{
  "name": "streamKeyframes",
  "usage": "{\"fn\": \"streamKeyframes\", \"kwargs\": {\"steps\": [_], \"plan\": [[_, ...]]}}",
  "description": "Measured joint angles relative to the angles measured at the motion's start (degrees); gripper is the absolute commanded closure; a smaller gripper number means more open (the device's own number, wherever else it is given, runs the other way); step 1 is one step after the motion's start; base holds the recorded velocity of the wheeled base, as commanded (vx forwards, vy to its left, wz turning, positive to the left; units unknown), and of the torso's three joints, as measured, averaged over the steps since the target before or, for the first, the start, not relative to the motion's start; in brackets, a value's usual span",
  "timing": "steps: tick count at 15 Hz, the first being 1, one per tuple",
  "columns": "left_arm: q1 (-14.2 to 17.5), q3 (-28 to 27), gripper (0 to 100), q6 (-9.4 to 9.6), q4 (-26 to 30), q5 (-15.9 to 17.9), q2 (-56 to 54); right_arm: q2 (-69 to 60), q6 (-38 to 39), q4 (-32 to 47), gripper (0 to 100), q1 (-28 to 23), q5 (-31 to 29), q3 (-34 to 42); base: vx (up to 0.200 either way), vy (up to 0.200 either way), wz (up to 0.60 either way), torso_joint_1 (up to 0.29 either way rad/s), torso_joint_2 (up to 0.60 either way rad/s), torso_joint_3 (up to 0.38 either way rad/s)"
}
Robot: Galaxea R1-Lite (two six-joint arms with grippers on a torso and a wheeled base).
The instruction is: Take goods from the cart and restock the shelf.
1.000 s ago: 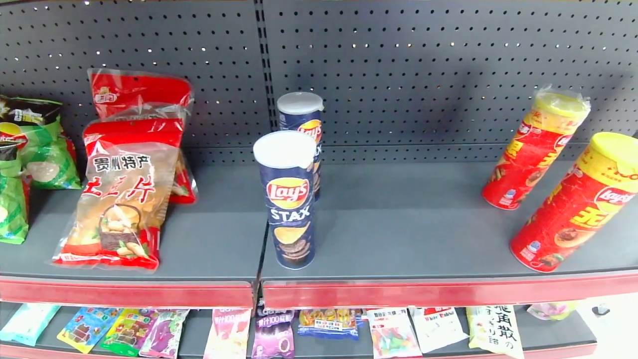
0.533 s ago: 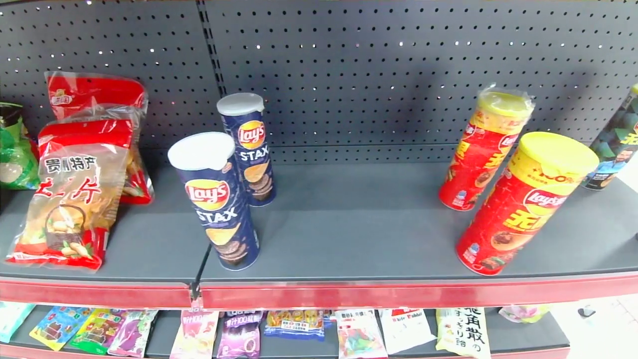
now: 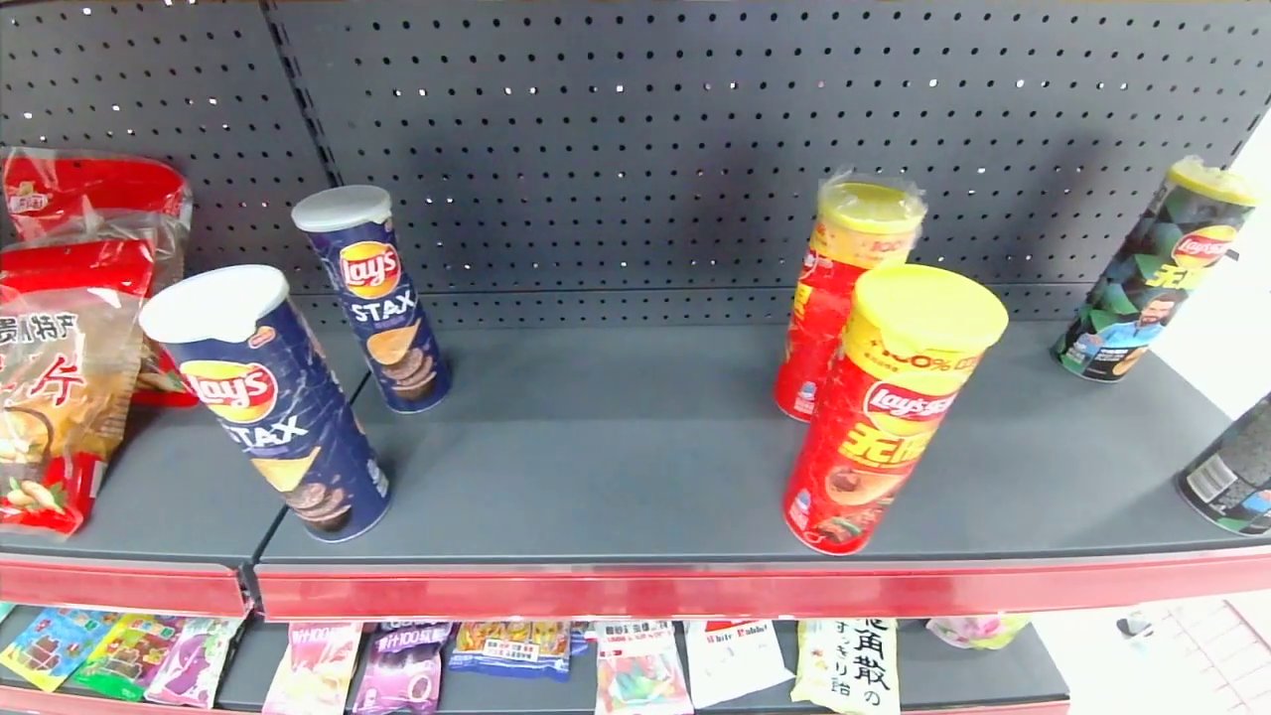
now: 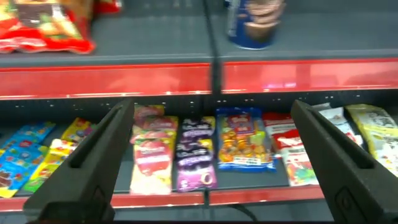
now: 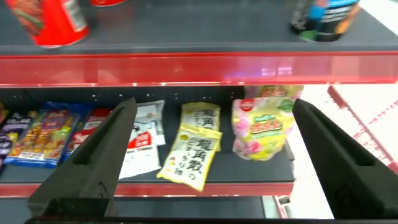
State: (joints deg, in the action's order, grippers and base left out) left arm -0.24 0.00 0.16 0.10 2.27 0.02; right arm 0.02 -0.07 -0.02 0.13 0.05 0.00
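The grey shelf (image 3: 635, 467) carries two blue chip cans (image 3: 273, 397) (image 3: 372, 298) on the left. Two red cans with yellow lids (image 3: 889, 407) (image 3: 844, 288) stand right of the middle, and a dark green can (image 3: 1152, 273) stands far right. My left gripper (image 4: 211, 107) is open and holds nothing; it faces the shelf's red front lip (image 4: 186, 78) below the front blue can's base (image 4: 252, 25). My right gripper (image 5: 214, 104) is likewise open with nothing in it, in front of the lip (image 5: 199, 68), between a red can's base (image 5: 53, 22) and a dark can's base (image 5: 323, 18).
Red snack bags (image 3: 60, 367) lean at the shelf's left end, and another dark can (image 3: 1231, 477) stands at the right edge. A bare stretch lies between the blue and red cans. The lower shelf holds several flat snack packets (image 3: 635, 665), including a yellow one (image 5: 193, 146).
The whole head picture has shifted left, so I have moved sideways to the right. The goods on the shelf stand as before.
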Motion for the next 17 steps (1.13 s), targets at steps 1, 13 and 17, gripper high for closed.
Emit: {"fn": "streamKeyframes", "kwargs": {"steps": [1,13,17], "plan": [[0.0,0.0,0,-0.05,0.0,0.0,0.0,0.0,0.0,0.0,0,0.0,0.0,0.0,0.0,-0.2,0.0,-0.002,0.0,0.007],[0.0,0.0,0,-0.16,0.0,0.0,0.0,0.0,0.0,0.0,0,0.1,0.0,0.0,0.0,0.0,0.0,0.0,0.0,0.0],[0.0,0.0,0,-0.16,0.0,0.0,0.0,0.0,0.0,0.0,0,0.0,0.0,0.0,0.0,0.0,0.0,0.0,0.0,0.0]]}}
